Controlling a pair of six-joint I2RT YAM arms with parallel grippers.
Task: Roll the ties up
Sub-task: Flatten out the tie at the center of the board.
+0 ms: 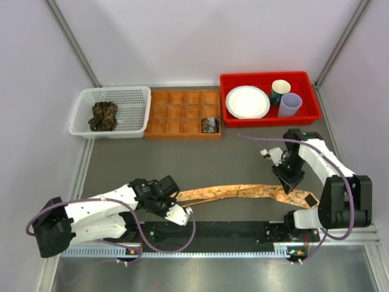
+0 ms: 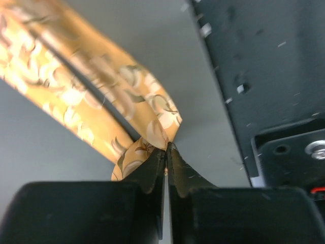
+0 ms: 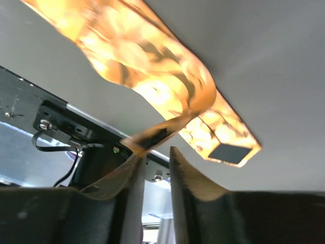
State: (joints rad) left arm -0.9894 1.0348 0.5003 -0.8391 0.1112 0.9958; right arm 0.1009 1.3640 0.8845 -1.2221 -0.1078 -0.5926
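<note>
Between the left fingers (image 2: 161, 165) the folded middle of the tan-orange tie (image 2: 101, 96) is pinched tight, the two tips pressed together with the fabric folding up out of them. From above, that grip sits low on the grey table (image 1: 213, 155), just in front of the black base rail (image 1: 231, 230), with the left fingers (image 1: 186, 212) at the tie's left end.

From there the tan-orange tie (image 1: 243, 192) runs rightward across the table in a shallow wave to the right arm. The right fingers (image 3: 133, 168) stand parted with a clear gap between them. A raised fold of the tie brushes the tip of one finger but is not clamped. Just past them the tie's wide pointed end (image 3: 228, 151) lies flat, showing a dark patch on it. In the overhead view the right fingers (image 1: 290, 182) hang over this wide end, near the right arm's base.

Along the far side of the table a white basket (image 1: 130, 97) on the left holds a crumpled dark tie (image 1: 103, 115). Beside it the brown compartment tray (image 1: 182, 112) has a rolled dark tie (image 1: 210, 125) in its near right compartment. To the right, a red bin (image 1: 267, 79) holds a white plate (image 1: 247, 101), a dark cup (image 1: 280, 91) and a lavender cup (image 1: 290, 104).
</note>
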